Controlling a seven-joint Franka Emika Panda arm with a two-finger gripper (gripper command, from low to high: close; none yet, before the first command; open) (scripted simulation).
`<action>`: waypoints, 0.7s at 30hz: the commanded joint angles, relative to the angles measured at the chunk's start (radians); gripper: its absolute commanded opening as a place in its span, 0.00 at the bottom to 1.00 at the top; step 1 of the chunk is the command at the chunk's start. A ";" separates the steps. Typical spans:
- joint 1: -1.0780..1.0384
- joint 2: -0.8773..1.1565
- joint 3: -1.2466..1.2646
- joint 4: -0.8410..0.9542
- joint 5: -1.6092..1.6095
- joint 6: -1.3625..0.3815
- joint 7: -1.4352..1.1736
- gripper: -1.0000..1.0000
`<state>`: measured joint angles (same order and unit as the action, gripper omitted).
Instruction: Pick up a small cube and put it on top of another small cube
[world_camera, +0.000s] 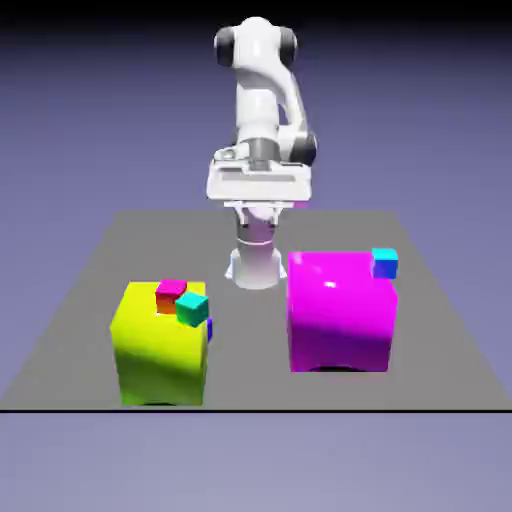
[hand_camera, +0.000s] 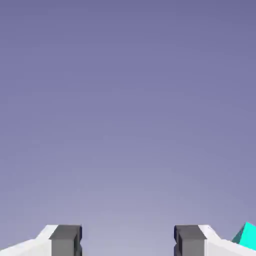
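My gripper (world_camera: 258, 212) hangs high over the table's far side, well above and behind both big blocks. In the hand view the gripper (hand_camera: 127, 241) is open, its grey fingertips (hand_camera: 66, 239) wide apart with only the backdrop between them. The violet-purple small cube does not show plainly. A thin blue sliver (world_camera: 209, 328) peeks out at the yellow block's right edge below the teal cube, and I cannot tell what it is. A teal small cube (world_camera: 191, 307) and a red-and-magenta small cube (world_camera: 171, 293) sit on the big yellow block (world_camera: 160, 350).
A big magenta block (world_camera: 340, 312) stands on the exterior view's right, with a cyan-topped blue small cube (world_camera: 385, 262) at its far right corner. A cyan corner (hand_camera: 247, 235) pokes into the hand view's bottom right. The grey table (world_camera: 90, 290) ends near the front.
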<state>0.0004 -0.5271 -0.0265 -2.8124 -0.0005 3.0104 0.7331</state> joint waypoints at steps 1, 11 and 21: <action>-0.029 0.030 -0.033 0.005 0.017 -0.043 -0.026 0.50; -0.335 0.312 -0.293 0.028 0.122 -0.384 -0.301 0.50; -0.165 0.571 -0.235 -0.038 0.012 -0.176 -0.064 0.50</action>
<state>-0.1665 0.0435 -0.2614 -2.8504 0.0118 2.8342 0.6690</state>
